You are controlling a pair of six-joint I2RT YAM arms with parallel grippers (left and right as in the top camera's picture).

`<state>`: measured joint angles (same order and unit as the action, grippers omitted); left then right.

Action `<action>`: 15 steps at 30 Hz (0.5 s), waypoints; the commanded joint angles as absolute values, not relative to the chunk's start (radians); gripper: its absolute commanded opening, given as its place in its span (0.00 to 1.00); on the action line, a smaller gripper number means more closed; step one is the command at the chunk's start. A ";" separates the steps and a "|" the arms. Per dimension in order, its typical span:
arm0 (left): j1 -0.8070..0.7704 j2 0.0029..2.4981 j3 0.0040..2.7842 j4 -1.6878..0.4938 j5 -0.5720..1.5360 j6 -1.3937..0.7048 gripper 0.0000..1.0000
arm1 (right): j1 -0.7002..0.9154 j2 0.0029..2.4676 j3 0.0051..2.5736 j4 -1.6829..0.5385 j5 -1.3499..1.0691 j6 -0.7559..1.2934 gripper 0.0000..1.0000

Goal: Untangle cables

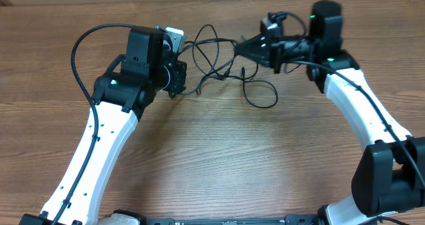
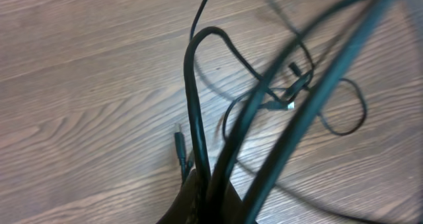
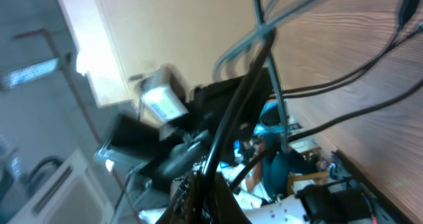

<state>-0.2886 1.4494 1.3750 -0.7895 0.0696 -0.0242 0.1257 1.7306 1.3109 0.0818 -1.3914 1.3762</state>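
Pulling the two ends apart slowly looks like the best way to do this step, because the left gripper (image 1: 180,75) is clamped tight on some strands of the cables (image 1: 214,56) and the right gripper (image 1: 240,49) is clamped tight on others. The messy tangle is stretched between them over the table (image 1: 219,158), one loop (image 1: 262,95) lies on the wood, and a small plug (image 2: 177,141) hangs near the left fingers. I think a soft, steady pull is safest, since a hard tug could tighten the knot or let a strand slip out.
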 commanded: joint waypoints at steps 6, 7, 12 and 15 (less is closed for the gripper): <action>-0.254 1.452 1.375 -0.884 -0.120 -0.041 0.04 | -0.066 1.704 1.336 0.426 -1.522 1.737 0.04; -0.241 1.452 1.375 -0.896 -0.120 -0.050 0.04 | -0.092 1.704 1.336 0.457 -1.522 1.763 0.04; -0.150 1.452 1.375 -0.932 -0.118 -0.109 0.04 | -0.236 1.704 1.336 0.546 -1.524 1.841 0.04; -0.108 1.452 1.375 -0.941 -0.075 -0.121 0.04 | -0.310 1.704 1.336 0.546 -1.536 1.840 0.04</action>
<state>-0.1417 1.4498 1.3743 -0.9398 -0.0872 -0.0776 -0.2619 1.7306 1.3113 0.5385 -1.5078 1.7901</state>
